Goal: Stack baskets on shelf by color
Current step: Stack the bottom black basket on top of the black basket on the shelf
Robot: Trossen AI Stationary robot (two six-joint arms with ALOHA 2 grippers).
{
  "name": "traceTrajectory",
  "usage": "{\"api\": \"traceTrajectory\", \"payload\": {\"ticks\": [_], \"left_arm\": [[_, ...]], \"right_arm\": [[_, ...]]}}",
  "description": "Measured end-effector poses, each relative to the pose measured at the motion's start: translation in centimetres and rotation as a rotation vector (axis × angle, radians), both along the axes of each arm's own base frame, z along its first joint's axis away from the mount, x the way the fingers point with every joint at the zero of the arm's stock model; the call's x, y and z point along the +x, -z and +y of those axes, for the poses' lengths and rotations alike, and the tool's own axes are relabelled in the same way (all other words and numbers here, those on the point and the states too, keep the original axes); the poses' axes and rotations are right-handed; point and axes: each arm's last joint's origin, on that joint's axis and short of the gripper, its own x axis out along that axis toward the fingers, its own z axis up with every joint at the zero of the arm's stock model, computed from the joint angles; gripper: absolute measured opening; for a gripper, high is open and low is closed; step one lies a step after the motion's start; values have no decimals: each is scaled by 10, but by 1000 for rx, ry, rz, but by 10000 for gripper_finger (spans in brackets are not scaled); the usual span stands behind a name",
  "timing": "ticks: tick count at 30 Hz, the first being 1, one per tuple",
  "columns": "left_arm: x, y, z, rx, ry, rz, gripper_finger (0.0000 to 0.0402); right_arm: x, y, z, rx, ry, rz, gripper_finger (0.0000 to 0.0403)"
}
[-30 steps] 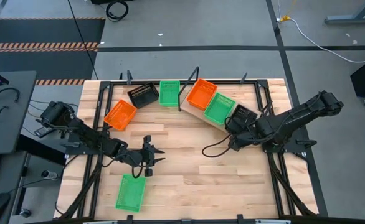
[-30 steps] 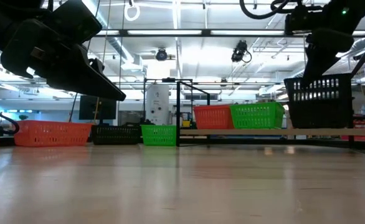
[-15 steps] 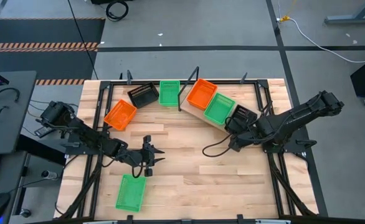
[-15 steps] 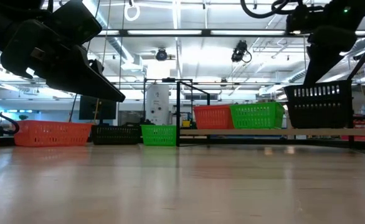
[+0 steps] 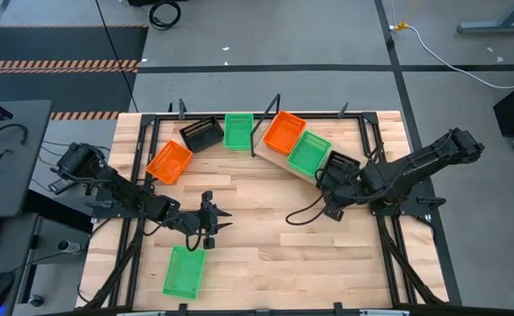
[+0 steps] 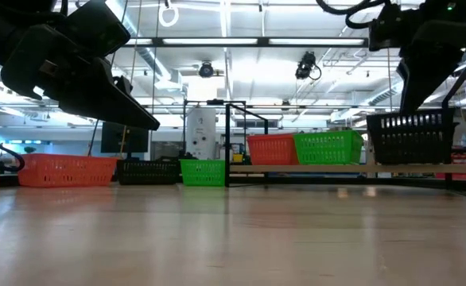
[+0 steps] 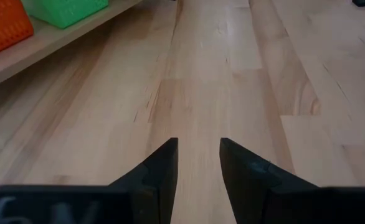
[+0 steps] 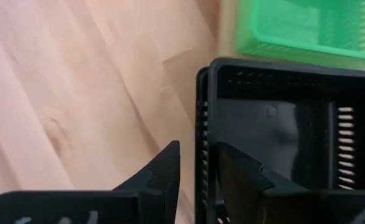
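My right gripper (image 8: 198, 165) sits at the black basket (image 8: 282, 130) on the shelf (image 5: 279, 160).

My right fingers (image 8: 161, 171) straddle the basket's near wall with a gap on either side, not pinching it. The basket rests on the shelf's end, just beside a green basket (image 5: 310, 152) and an orange basket (image 5: 283, 132). My left gripper (image 5: 213, 217) hangs over bare tabletop (image 5: 257, 254), its fingers apart and holding nothing. Another orange basket (image 5: 169, 161), a black one (image 5: 202, 133) and two green ones (image 5: 238, 130) (image 5: 184, 270) lie off the shelf.
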Motion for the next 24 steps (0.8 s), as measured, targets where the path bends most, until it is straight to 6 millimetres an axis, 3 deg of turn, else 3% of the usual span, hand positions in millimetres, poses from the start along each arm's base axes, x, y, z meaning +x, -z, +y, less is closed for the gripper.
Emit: {"api": "traceTrajectory", "payload": {"ticks": [14, 18, 24], "left_arm": [[0, 0, 0, -24, -11, -4, 126], [0, 0, 0, -25, -12, -4, 126], [0, 0, 0, -25, -12, -4, 126]], "right_arm": [[0, -1, -11, -136, 93, -28, 107], [1, -1, -10, -80, 67, -20, 107], [11, -9, 6, 32, -65, -108, 107]]}}
